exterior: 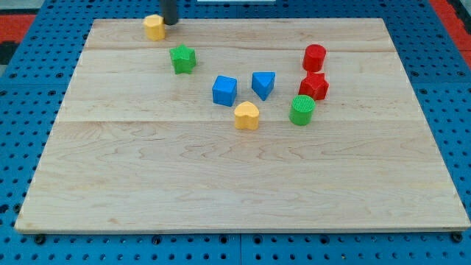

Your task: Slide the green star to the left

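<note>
The green star [182, 59] lies on the wooden board [221, 184] in the upper left part. My tip [170, 23] is at the view's top, just right of a yellow block [154, 27] and above the green star, a short way from it. The rod comes down from the view's top edge.
A blue cube [224, 90], a blue triangular block [263, 85] and a yellow heart [246, 115] lie near the board's middle. To the right are a red cylinder [314, 57], a red star [313, 86] and a green cylinder [302, 110]. Blue pegboard surrounds the board.
</note>
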Robot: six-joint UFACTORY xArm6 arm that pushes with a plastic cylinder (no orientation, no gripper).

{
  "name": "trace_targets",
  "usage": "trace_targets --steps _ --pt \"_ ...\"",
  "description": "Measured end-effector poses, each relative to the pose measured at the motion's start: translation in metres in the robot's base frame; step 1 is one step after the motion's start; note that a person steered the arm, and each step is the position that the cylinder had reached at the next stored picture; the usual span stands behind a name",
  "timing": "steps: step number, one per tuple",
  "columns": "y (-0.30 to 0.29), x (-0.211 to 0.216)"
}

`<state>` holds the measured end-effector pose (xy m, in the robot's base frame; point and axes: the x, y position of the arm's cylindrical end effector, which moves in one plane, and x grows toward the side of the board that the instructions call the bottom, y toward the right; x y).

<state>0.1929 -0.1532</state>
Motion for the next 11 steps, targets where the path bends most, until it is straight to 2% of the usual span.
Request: trace_targets --steps 1,3,5,6,7,8,9,11 --pt "-0.043 0.000" --pt "0.019 0.007" --pt "0.059 0.074" --pt "0.090 0.074" --pt "0.109 0.105" --pt "0.089 0.128" --pt "0.065 0.125" --pt "0.073 0.108"
